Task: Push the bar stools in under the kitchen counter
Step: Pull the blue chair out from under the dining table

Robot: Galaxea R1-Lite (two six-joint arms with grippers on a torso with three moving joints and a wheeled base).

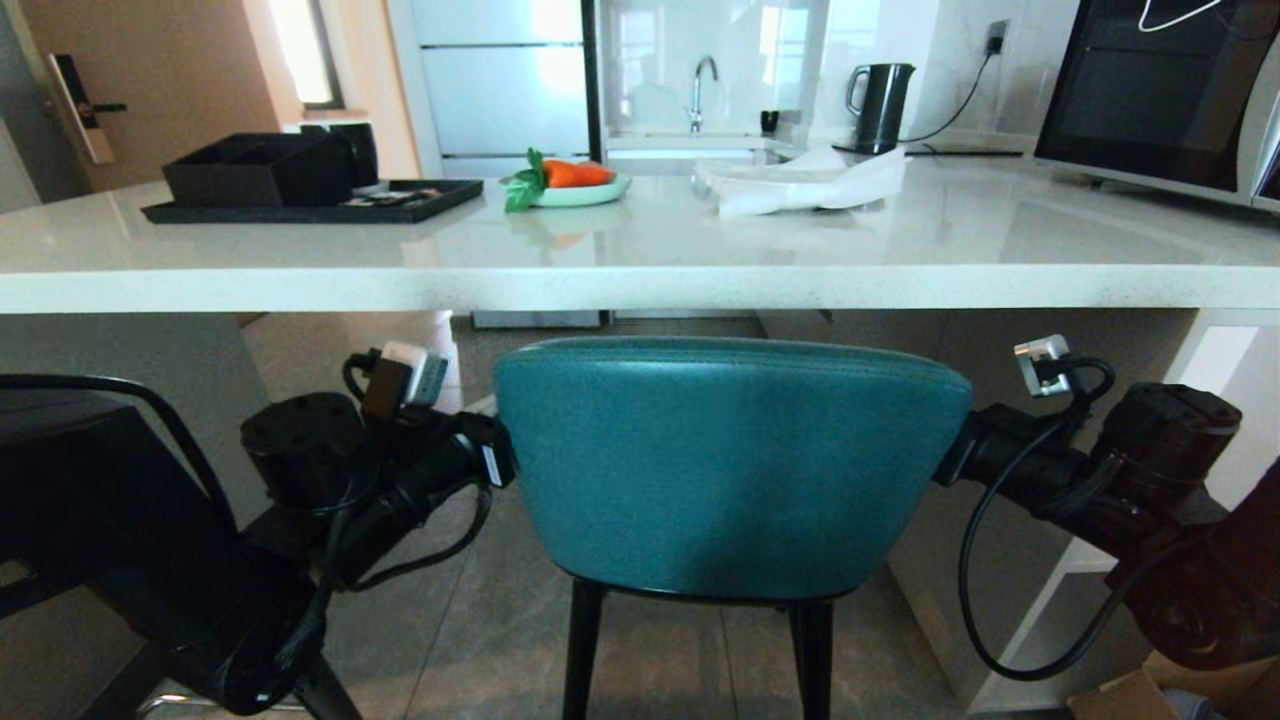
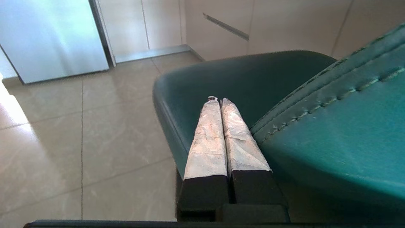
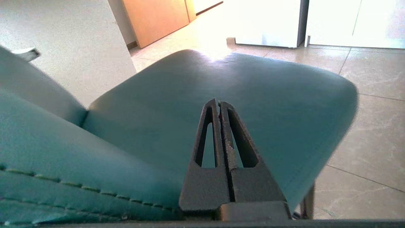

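Bracing: both arms flank the teal stool [image 1: 730, 465], one at each end of its curved back, with the robot squarely behind it.
Left gripper [image 2: 217, 99]: clenched, fingers pressed together and holding nothing; it lies along the stool's left side, tips over the seat edge.
Right gripper [image 3: 218, 102]: also clenched and empty, lying along the right side with its tips above the seat.
Teal stool: directly ahead, back facing the robot; the back's top sits just below the counter [image 1: 640, 285] edge, and the seat looks partly under the slab already.
Grey stool [image 1: 90, 480]: at the far left, only partly in view, its position under the counter unclear.
Weight: probably moderate, with a padded shell on dark wooden legs, and top-heavy because it is tall.
Surface: smooth leather, likely slippery against hard fingers; the padding will give a little before the frame moves.
Floor: glossy tile, so the legs should slide, though a grout line could catch one.
Where to hold: low on both ends of the back, near the seat join, pushing evenly to avoid tipping or turning.
Risk: a high or one-sided push could tilt it into the slab edge.
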